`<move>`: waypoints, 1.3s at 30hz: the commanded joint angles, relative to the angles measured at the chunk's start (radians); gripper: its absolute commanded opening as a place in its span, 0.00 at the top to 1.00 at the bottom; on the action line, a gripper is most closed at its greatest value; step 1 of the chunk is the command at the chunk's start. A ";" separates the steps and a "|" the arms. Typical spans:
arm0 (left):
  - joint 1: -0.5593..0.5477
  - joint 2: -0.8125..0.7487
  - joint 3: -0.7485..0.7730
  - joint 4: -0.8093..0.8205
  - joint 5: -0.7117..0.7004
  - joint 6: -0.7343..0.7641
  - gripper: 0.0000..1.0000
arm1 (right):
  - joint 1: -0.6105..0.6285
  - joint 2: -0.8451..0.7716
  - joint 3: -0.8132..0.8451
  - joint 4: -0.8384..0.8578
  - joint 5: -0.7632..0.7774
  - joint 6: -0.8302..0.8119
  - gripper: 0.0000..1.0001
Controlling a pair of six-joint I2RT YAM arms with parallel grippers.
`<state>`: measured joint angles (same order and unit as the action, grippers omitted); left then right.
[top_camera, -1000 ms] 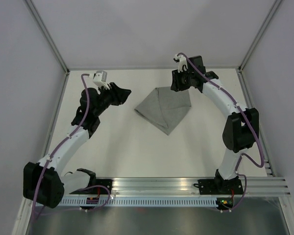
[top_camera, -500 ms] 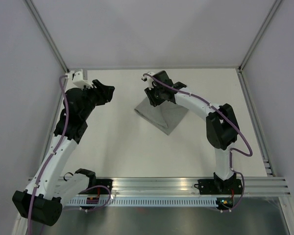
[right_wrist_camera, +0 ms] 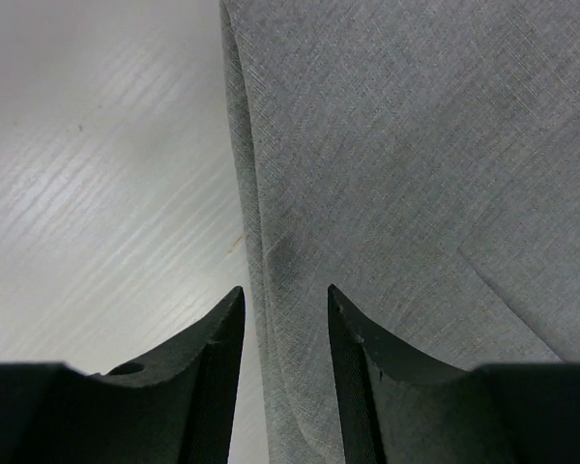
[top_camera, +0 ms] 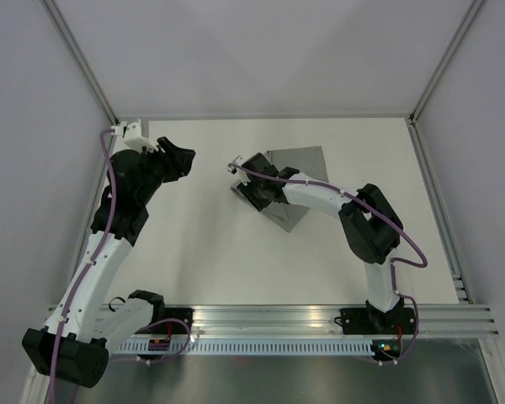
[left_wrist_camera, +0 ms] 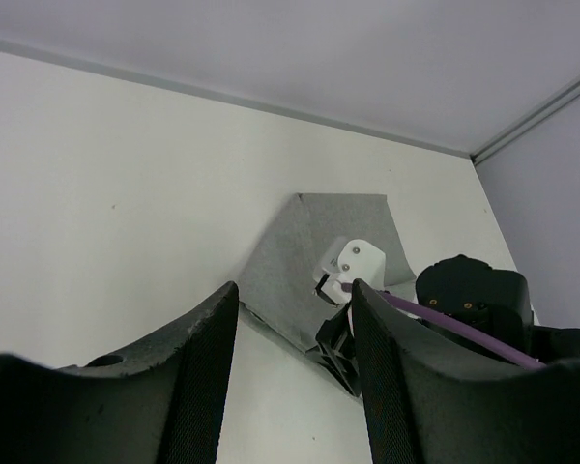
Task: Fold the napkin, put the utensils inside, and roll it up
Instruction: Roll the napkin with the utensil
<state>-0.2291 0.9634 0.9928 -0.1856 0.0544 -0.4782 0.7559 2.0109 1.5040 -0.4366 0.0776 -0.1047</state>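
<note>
Napkin (top_camera: pixel 301 165): mid-grey cloth w/ fine speckled weave, lying flat & folded over on itself, approx. kite-shaped. It's sitting in the far half of the counter (top_camera: pixel 194 244), abt mid-width, nearer the far edge than the near one, touching neither. Straight end is facing the far edge; pointed end is aiming at the near edge. Left side is showing stacked layers w/ a soft rounded fold.

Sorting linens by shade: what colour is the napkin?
Plain mid-grey napkin, finely woven; clearest in the right wrist view.
</note>
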 commanded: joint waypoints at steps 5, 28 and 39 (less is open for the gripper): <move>0.013 0.015 0.021 0.026 0.070 -0.011 0.44 | 0.057 -0.011 -0.059 0.068 0.182 -0.047 0.51; 0.016 0.043 -0.016 0.067 0.122 -0.043 0.46 | 0.077 -0.014 -0.172 0.139 0.218 -0.115 0.48; 0.016 0.052 -0.022 0.069 0.124 -0.042 0.46 | 0.077 -0.008 -0.218 0.176 0.154 -0.136 0.53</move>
<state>-0.2192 1.0122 0.9749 -0.1425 0.1429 -0.4828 0.8337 2.0075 1.3128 -0.2516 0.2623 -0.2298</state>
